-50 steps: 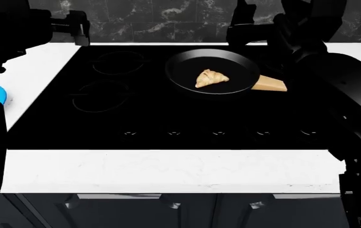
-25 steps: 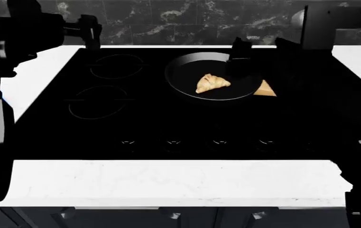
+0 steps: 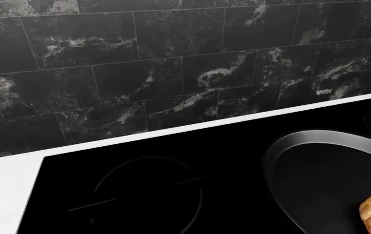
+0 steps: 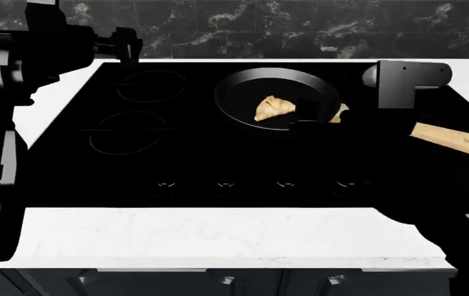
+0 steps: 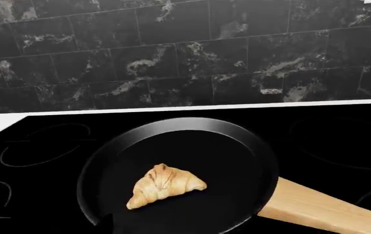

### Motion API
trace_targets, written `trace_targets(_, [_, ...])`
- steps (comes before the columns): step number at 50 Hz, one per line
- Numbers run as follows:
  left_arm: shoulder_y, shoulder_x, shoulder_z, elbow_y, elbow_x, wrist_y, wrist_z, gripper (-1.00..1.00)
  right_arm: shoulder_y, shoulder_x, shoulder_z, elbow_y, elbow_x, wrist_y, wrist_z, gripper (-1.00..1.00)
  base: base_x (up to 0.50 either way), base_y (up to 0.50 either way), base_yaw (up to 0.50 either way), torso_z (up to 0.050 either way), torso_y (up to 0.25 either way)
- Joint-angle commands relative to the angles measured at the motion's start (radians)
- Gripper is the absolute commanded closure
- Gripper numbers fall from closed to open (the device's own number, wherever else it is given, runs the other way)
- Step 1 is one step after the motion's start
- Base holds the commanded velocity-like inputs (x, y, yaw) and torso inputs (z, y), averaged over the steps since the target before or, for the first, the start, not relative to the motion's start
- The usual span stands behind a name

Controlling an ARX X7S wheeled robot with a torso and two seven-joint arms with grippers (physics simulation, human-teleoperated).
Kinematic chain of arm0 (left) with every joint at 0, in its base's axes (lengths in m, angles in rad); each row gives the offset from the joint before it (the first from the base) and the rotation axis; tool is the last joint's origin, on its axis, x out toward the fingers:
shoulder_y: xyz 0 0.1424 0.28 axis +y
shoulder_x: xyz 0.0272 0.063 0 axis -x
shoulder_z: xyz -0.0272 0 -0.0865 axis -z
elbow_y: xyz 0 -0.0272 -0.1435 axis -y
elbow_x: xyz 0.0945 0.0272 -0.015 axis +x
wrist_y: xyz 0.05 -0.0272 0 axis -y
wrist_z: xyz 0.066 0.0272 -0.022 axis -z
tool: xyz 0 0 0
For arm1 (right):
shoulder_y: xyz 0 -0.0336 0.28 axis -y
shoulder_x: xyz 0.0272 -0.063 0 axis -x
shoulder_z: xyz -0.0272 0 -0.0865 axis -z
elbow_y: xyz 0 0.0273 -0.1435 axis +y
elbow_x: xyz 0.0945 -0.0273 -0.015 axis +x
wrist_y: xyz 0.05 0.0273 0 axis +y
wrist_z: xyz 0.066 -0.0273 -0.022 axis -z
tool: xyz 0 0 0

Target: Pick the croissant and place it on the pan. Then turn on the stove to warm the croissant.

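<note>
The croissant [image 5: 165, 186] lies inside the pan [image 5: 241, 146], a little toward the near side of its floor, and the pan sits on the stove [image 4: 177, 148] over a rear burner. The right wrist view shows the pastry whole, ridges and both tips; the left wrist view catches only 1 end of it at the frame's edge, plus part of the pan's rim and a burner ring beside it. Only the head view takes in the white bench [image 4: 217, 237] in front of the stove and the row of control marks [image 4: 255, 184] along the stove's near edge.

From the head, the croissant's long axis runs on a diagonal, from near-left to far-right. The pan's wooden handle [image 4: 456, 139] points to the robot's right and slightly toward it, partly hidden behind the right arm.

The left gripper [image 4: 126, 44] hovers over the stove's far left corner, and the right gripper [image 4: 312, 126] sits dark against the pan's near-right rim. In neither can I tell how wide the jaws stand.
</note>
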Motion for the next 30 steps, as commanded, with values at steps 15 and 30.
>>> trace_targets(15, [0.024,-0.005,-0.004,0.062,-0.016,-0.03,0.006,-1.0,-0.063,-0.067,-0.022,0.102,0.142,0.086,0.044,-1.0,0.0,0.0,0.0,0.0,0.0])
trace_targets(30, [0.023,-0.003,-0.001,0.053,-0.019,-0.026,0.012,-1.0,-0.069,-0.073,-0.023,0.093,0.237,0.157,0.15,-1.0,0.0,0.0,0.0,0.0,0.0])
